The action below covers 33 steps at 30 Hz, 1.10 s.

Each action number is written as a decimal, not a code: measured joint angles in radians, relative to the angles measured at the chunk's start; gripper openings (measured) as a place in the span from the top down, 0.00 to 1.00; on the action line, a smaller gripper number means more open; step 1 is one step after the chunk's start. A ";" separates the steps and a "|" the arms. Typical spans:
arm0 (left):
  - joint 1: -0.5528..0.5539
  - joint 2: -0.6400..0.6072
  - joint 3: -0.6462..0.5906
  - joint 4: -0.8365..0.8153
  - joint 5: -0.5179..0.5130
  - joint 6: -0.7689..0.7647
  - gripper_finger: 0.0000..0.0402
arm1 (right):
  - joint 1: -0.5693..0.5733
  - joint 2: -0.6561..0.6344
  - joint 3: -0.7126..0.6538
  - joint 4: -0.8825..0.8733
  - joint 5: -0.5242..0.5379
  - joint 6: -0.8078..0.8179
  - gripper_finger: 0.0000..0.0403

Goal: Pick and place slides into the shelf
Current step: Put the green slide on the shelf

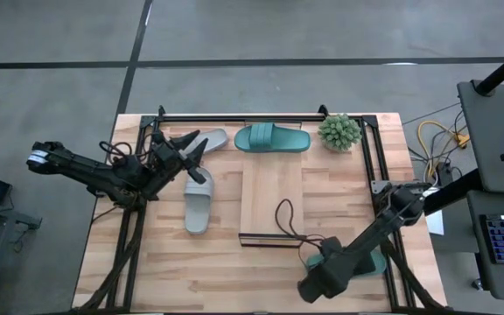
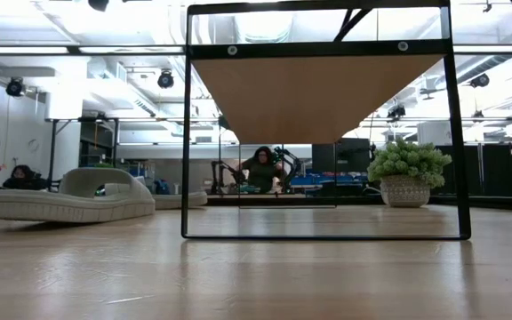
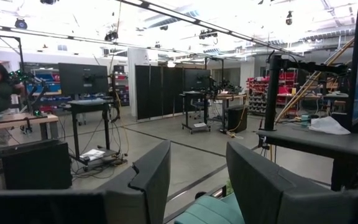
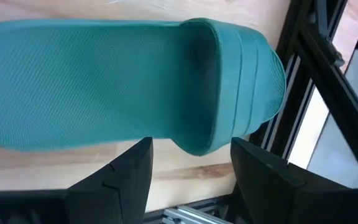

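A dark teal slide lies flat on the table near its right near corner, strap end toward the metal frame. My right gripper hangs open just above it, pointing steeply down, one finger on either side of the strap's edge, touching nothing. A second teal slide lies on the shelf's far end. One light grey slide lies left of the shelf, and another lies at the far left. My left gripper is held open in the air beside that one, with nothing between its fingers.
A potted plant stands at the far right corner. A dark cable loop from my right arm sticks out over the shelf's near end. A black metal frame borders the work area. A person sits in the room behind.
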 joint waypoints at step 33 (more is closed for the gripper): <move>0.000 -0.007 0.000 -0.006 0.000 0.104 0.65 | 0.119 -0.119 -0.099 0.000 0.034 0.293 0.48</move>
